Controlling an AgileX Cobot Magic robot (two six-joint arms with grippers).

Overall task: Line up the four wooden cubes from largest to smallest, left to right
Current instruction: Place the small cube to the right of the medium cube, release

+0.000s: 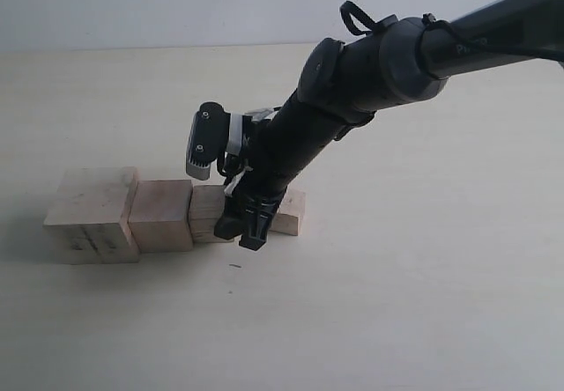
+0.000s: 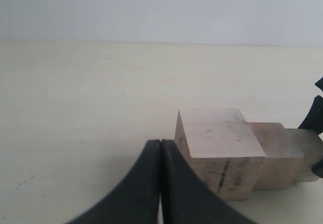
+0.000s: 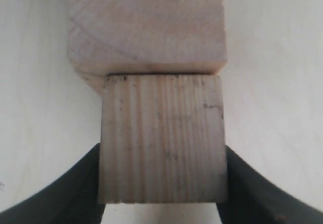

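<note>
Four pale wooden cubes stand in a row on the table. The largest cube is at the left, then the second, then the third. The smallest cube sits at the right end, a little apart from the third. My right gripper is shut on the third cube, one finger on each side, and hides the gap between those two cubes. My left gripper is shut and empty, well above the table; the exterior view does not show it.
The cream tabletop stretches out around the row, with a white wall behind it. The right arm slants down from the upper right over the row's right end.
</note>
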